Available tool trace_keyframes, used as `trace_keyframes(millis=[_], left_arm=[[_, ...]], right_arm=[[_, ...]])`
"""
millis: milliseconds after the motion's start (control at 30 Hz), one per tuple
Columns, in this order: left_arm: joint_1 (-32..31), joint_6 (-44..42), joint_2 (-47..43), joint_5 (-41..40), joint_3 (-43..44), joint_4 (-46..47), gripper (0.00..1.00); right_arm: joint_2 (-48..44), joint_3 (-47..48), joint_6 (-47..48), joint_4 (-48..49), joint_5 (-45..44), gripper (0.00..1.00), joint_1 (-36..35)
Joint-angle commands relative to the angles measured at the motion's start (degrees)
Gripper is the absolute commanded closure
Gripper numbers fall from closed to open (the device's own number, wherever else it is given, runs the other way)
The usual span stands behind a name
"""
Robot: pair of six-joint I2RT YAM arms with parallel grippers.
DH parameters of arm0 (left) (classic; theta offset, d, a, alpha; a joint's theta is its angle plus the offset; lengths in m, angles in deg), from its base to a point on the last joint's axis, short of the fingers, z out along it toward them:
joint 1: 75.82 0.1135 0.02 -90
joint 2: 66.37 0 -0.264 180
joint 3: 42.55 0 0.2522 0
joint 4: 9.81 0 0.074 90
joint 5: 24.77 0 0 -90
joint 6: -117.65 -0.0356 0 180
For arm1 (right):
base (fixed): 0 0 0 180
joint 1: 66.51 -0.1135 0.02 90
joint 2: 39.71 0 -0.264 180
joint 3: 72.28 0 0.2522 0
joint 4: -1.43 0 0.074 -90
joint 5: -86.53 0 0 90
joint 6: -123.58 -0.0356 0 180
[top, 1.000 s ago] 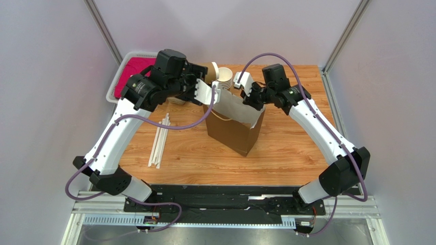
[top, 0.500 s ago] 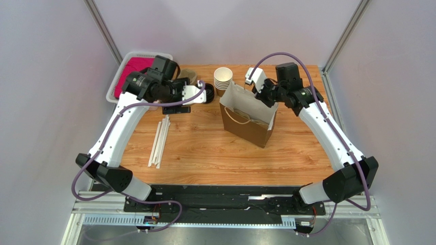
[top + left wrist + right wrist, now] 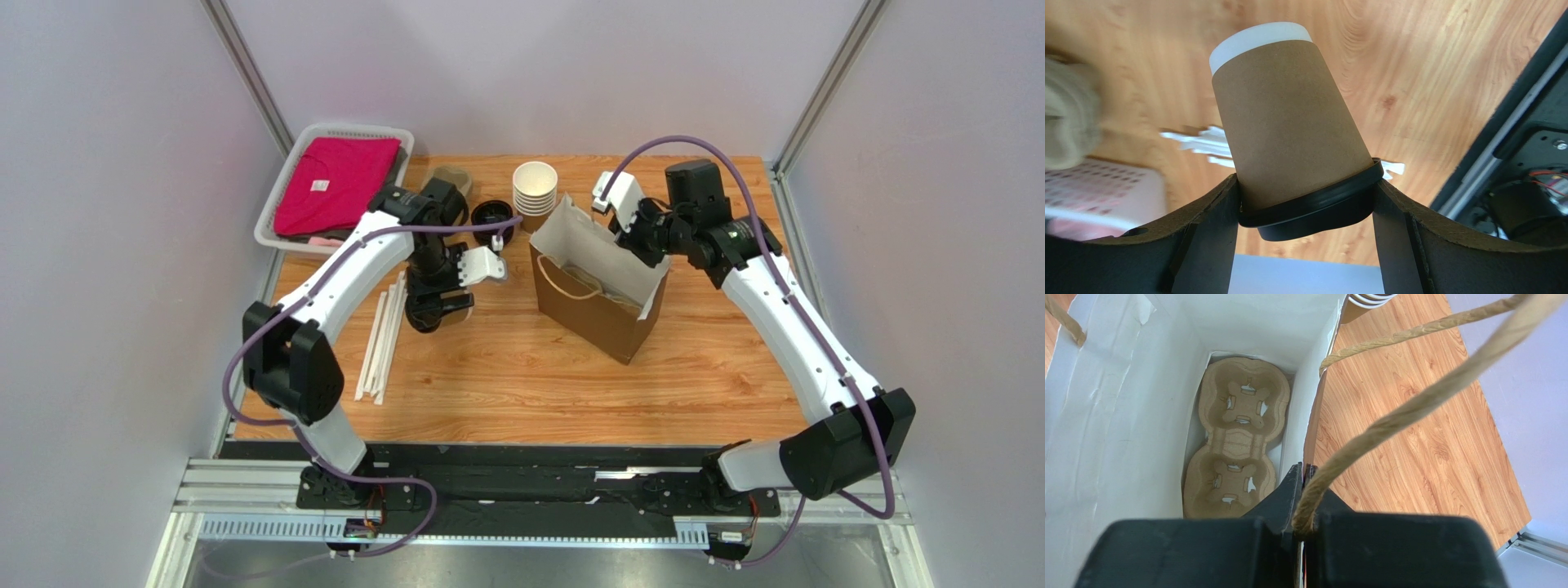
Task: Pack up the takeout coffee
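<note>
As is seen from above, the wooden table [image 3: 515,380] is crowded only along its far edge. Bare wood is left along the near edge and to the right of the bag. A white basket [image 3: 285,240] holding a red cloth [image 3: 337,184] is set at the far left corner. The paper bag [image 3: 601,312] stands right of centre with its mouth open, and open wood lies between it and the straws [image 3: 380,337]. A stack of cups [image 3: 535,190] is placed just behind the bag's far left corner, with loose lids [image 3: 491,214] beside it. A cup carrier [image 3: 1235,441] is seen lying on the bag's floor.

The bag's right rim and rope handle are pinched between the fully closed fingers of the right gripper [image 3: 1301,478]. The coffee cup [image 3: 1290,122] is held off the table, between straws and bag, by the left gripper [image 3: 1306,199]. Its fingers are parted only by the width of the black lid [image 3: 1315,211] and are clamped on the lid's rim.

Compared with half a second earlier, the left arm has been folded back from the lids toward mid-table and the basket has been uncovered. The bag and right gripper are almost unmoved.
</note>
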Motion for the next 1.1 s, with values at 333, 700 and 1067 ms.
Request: trace_keyframes(millis=[333, 700, 1067], left_arm=[[-1.24, -3.54, 8.76, -21.95, 1.46, -19.71, 0.78], [-7.66, -13.49, 7.88, -31.01, -4.69, -19.71, 0.76], [-11.17, -14.47, 12.35, -33.65, -3.90, -19.62, 0.71]], right_arm=[[-3.46, -2.50, -0.32, 0.06, -0.30, 1.00, 0.20], [-4.16, -3.99, -1.72, 1.11, -0.65, 1.00, 0.82], [-6.10, -6.02, -0.85, 0.85, -2.15, 1.00, 3.89]])
